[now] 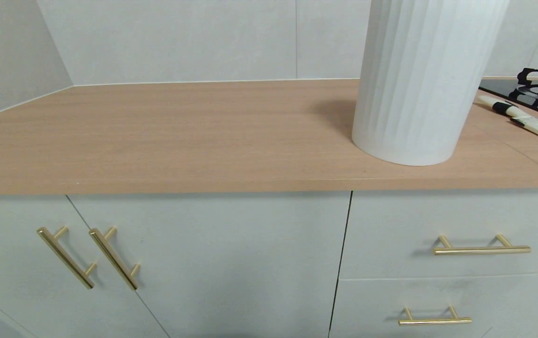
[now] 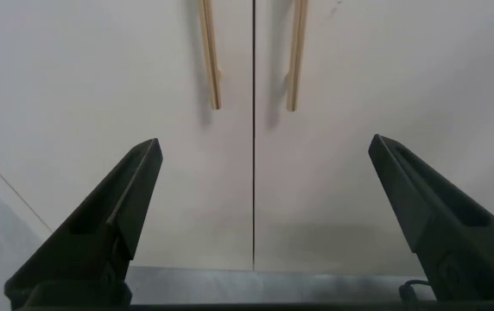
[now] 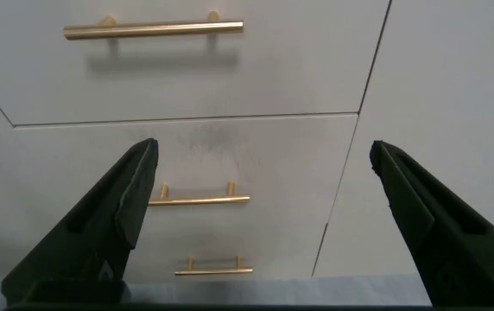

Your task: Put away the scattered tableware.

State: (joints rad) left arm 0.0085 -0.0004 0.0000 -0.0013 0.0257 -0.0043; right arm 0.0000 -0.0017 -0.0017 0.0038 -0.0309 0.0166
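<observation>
Head view: a cream-handled utensil lies flat on the wooden countertop (image 1: pixel 203 136) at the far right, just beside the black cooktop (image 1: pixel 532 94). The tall white ribbed container (image 1: pixel 419 84) stands near it, close to the front edge, and is likely the holder.

Risk: the utensil is thin and flat, so a pinch may skid it onto the cooktop. An arm swinging across could tip the container.

Left wrist view: left gripper (image 2: pixel 264 142) has its fingers wide apart and is empty. It faces the cabinet doors (image 2: pixel 100 86) below two gold door handles (image 2: pixel 211 52).

Risk: lifting straight up could snag a handle or the counter lip.

Right wrist view: right gripper (image 3: pixel 263 145) is also spread and empty, in front of the drawer fronts (image 3: pixel 299 69) with gold drawer handles (image 3: pixel 154 29). Same clipping risk on the way up.
</observation>
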